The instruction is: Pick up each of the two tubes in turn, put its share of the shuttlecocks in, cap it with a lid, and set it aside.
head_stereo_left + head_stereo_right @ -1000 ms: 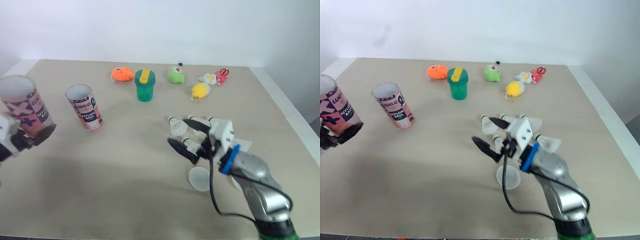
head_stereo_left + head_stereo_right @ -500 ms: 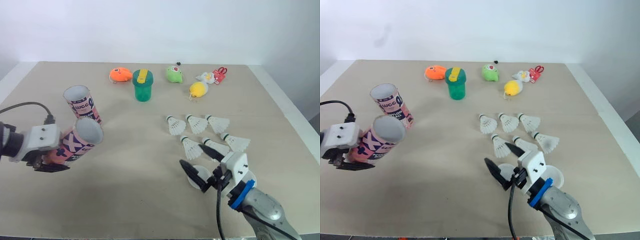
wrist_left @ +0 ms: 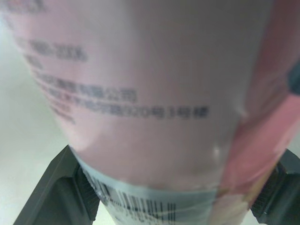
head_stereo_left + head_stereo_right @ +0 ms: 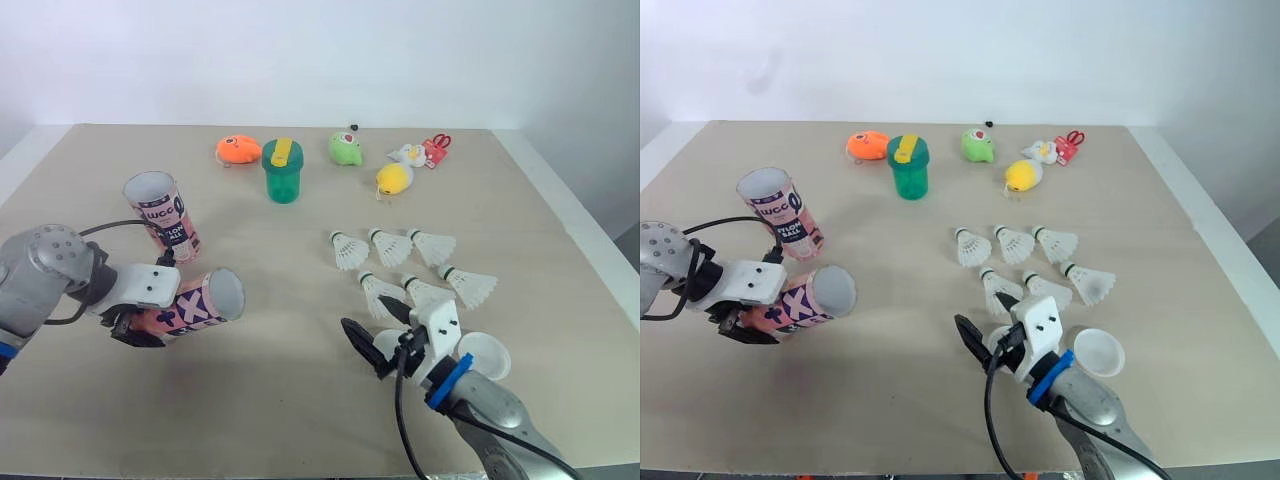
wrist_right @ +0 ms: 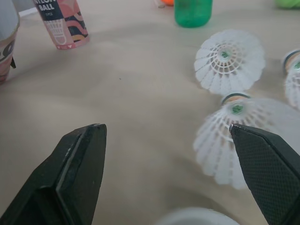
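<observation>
Left wrist: tube (image 3: pixel 154 93) w/ barcode (image 3: pixel 140 208)

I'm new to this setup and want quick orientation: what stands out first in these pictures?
The left hand grips a pink tube tipped nearly flat, open mouth toward the robot's right, with a second tube upright just beyond it. On the robot's right lie six white shuttlecocks in two rows, the open right hand hovering at their near edge.

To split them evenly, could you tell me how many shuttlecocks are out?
6 shuttlecocks: three in a far row, three nearer, by the right end effector. None seem hidden.
</observation>
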`<state>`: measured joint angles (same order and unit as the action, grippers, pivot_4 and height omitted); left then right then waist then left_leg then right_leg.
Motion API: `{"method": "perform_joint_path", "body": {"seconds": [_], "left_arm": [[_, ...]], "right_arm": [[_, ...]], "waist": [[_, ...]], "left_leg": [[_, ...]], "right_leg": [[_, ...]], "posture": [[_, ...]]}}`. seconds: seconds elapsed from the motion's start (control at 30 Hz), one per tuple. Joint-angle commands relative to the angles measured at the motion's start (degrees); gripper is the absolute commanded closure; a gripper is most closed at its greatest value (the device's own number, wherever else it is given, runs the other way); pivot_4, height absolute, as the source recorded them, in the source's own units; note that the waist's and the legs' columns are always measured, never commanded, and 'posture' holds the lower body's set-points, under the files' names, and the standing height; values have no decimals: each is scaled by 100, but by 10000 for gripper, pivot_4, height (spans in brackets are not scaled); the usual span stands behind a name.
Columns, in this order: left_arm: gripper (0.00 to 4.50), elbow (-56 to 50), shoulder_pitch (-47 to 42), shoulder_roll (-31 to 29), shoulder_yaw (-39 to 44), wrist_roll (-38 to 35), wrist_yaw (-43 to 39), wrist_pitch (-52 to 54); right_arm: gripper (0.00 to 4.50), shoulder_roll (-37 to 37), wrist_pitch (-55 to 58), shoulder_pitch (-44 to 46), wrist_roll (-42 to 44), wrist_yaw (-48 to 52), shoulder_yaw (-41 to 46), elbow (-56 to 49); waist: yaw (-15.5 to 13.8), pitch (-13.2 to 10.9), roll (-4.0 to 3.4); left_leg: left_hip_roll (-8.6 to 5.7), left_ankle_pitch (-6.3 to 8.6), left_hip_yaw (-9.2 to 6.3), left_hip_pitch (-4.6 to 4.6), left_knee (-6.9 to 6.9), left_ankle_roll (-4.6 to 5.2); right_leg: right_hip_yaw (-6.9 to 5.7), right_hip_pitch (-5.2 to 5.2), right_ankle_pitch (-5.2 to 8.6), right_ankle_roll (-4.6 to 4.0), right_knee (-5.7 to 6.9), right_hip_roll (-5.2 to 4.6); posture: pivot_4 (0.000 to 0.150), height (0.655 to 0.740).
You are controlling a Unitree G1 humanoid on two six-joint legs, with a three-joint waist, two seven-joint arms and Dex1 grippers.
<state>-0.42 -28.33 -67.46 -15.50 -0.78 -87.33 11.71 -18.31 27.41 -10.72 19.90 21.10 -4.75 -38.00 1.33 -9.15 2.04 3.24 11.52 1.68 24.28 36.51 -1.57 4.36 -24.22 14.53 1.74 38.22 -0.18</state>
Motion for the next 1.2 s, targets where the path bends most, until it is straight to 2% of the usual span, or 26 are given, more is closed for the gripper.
{"method": "perform_joint_path", "body": {"seconds": [0.03, 0.17, 0.23, 0.3, 0.37, 0.53, 0.9, 1.13, 1.2], "left_arm": [[8656, -39, -49, 134, -85, 101, -73, 39], [8656, -84, -35, 212, -53, 155, -89, 60], [10577, -110, -27, 259, -8, 144, -36, 50], [10577, -165, -19, 288, 29, 124, -24, 113], [10577, -222, -4, 291, 54, 119, -33, 182], [10577, -311, 65, 311, 111, 133, 30, 299], [10577, -638, 265, 378, 251, 53, 114, 564], [10577, -799, 373, 406, 303, 5, 182, 699], [10577, -826, 381, 411, 309, -8, 193, 730]], "right_arm": [[0, 185, 206, 281, 43, -238, -3, 76], [0, 403, 466, 576, 150, -393, 30, 232], [5412, 461, 542, 697, 181, -406, 24, 299], [13508, 508, 597, 765, 229, -410, 25, 348], [24187, 560, 657, 828, 264, -434, 57, 407], [44760, 661, 747, 968, 318, -530, 232, 683], [44760, 403, 791, 697, 565, -313, 451, 508], [44760, 350, 755, 854, 449, -441, 395, 424], [38666, 426, 879, 952, 526, -527, 406, 412]], "waist": [[-2, 2, 0], [-3, 6, -9], [-4, 8, -12], [-4, 9, -14], [-7, 11, -17], [-6, 11, -17], [-3, 12, -20], [-3, 14, -22], [-3, 14, -22]], "left_leg": [[0, 0, 0, 0, 1, 0], [-3, 0, -2, -1, 7, 1], [-4, 0, -2, -1, 8, 1], [-5, 0, -2, -1, 8, 1], [-5, -1, -5, -1, 8, 1], [-7, -1, -5, -1, 11, 2], [-9, -2, -6, -1, 12, 3], [-10, -2, -5, -2, 13, 4], [-9, -2, -6, -2, 13, 4]], "right_leg": [[1, 2, 0, 1, 0, 0], [1, 7, -3, 6, 0, -3], [2, 7, -3, 7, 0, -3], [2, 8, -4, 8, 0, -3], [2, 8, -4, 9, 0, -3], [4, 11, -7, 16, 1, -3], [4, 13, -8, 19, 1, -4], [5, 13, -9, 19, 1, -4], [5, 13, -9, 19, 2, -4]], "posture": [[1500, 7400], [1500, 7400], [1500, 7400], [1500, 7400], [1500, 7400], [1500, 7400], [1500, 7400], [1500, 7400], [1500, 7400]]}}
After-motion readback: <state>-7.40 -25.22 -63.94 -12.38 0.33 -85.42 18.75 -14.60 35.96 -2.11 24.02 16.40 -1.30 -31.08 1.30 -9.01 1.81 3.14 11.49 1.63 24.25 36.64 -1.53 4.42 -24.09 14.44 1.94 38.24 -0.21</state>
